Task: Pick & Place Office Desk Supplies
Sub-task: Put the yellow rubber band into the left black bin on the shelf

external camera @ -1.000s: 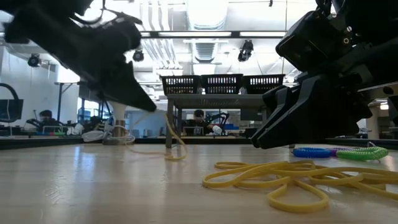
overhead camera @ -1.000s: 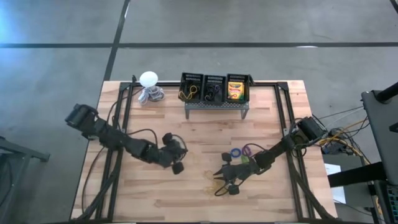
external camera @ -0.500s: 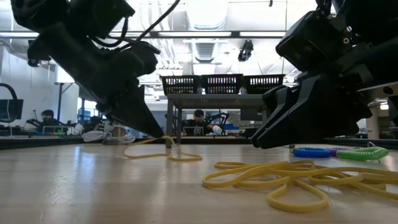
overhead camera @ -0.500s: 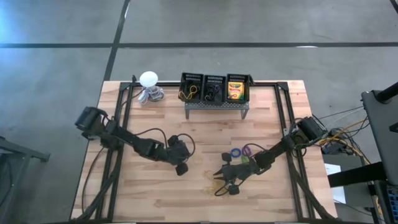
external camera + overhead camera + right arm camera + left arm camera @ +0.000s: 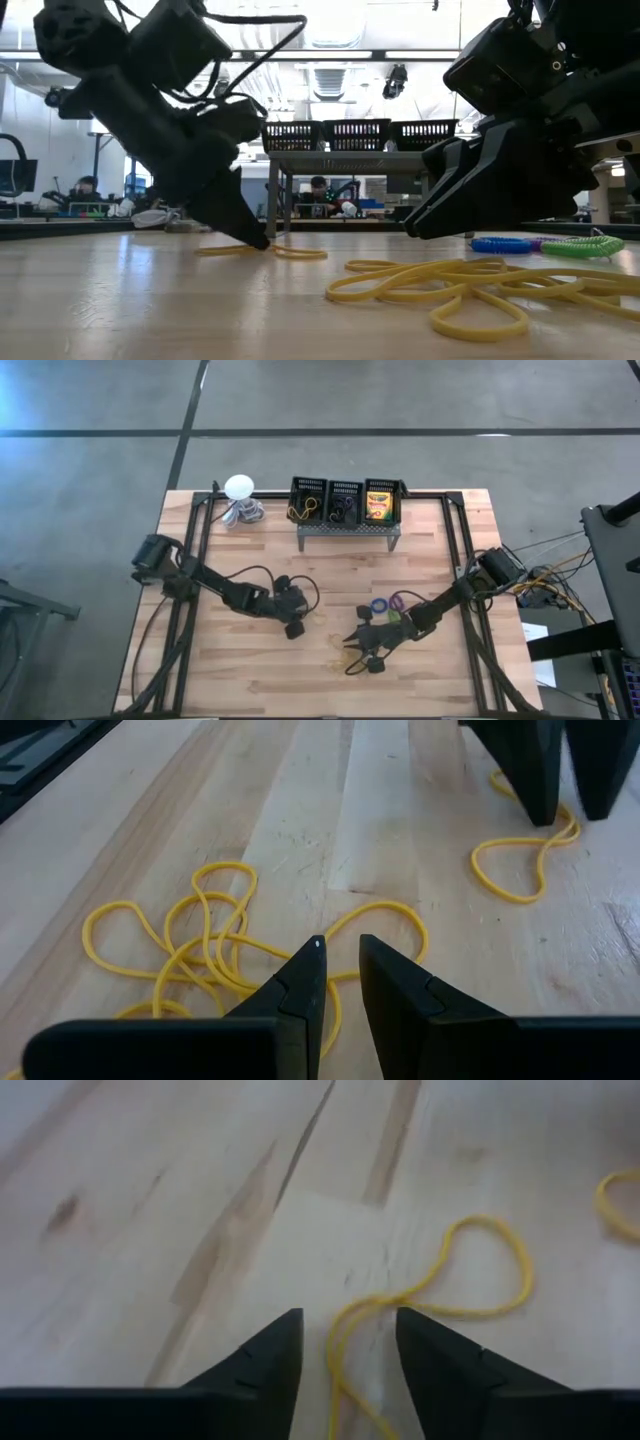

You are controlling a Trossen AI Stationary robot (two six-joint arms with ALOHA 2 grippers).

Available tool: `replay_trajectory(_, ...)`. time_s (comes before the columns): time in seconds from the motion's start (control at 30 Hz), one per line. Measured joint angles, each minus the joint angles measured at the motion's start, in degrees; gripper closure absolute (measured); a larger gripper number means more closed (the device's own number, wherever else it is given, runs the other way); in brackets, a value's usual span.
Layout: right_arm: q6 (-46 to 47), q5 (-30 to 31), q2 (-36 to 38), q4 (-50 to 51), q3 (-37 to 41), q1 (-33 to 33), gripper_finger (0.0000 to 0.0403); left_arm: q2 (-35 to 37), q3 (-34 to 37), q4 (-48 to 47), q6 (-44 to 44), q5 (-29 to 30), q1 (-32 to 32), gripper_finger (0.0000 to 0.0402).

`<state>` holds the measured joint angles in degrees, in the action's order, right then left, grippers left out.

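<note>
Left gripper (image 5: 347, 1348) seemingly astride rubber band (image 5: 470, 1275)

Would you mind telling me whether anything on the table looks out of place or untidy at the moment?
Yes: a tangled heap of yellow rubber bands lies loose on the table below the right gripper, and one twisted band lies apart at the left gripper. Blue, purple and green rings also lie loose, outside the bins.

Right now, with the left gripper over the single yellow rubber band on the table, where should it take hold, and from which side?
Grip the narrow crossing of the rubber band, from above at a slant. It lies flat in a figure-eight, and the open left gripper already straddles the strand there.
</note>
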<state>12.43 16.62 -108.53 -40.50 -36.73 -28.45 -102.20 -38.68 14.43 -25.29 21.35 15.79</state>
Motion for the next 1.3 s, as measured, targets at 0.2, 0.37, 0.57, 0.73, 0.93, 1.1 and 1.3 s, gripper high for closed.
replay_trajectory(0.2, 0.00, 0.00, 0.00, -0.02, 0.00, -0.02, 0.0344, 0.74, -0.07, 4.40, 5.49, 0.11, -0.02, 0.0208)
replay_trajectory(0.37, 0.02, 0.00, 0.00, -0.04, 0.04, -0.02, 0.0341, 0.37, -0.04, 0.89, 5.87, -0.10, -0.72, 0.0200)
replay_trajectory(0.57, 0.02, 0.00, 0.00, -0.04, 0.09, -0.07, 0.0345, 0.45, 0.48, -1.78, 5.80, -1.07, -1.01, 0.0230)
replay_trajectory(0.73, 0.02, 0.00, 0.00, -0.06, 0.09, -0.07, 0.0346, 0.60, 1.36, -1.34, 4.10, -3.03, -1.44, 0.0289)
replay_trajectory(0.93, 0.02, 0.00, 0.00, -0.06, 0.09, -0.04, 0.0346, 0.69, 1.46, -1.35, 4.08, -6.23, -2.29, 0.0383)
replay_trajectory(1.1, 0.02, 0.00, 0.00, -0.06, 0.09, -0.04, 0.0346, 1.06, 1.38, -0.33, 4.06, -6.43, -2.38, 0.0398)
replay_trajectory(1.3, 0.00, 0.00, 0.00, -0.04, 0.09, -0.04, 0.0346, 6.12, -0.39, -0.21, 3.88, -5.10, -0.98, 0.0400)
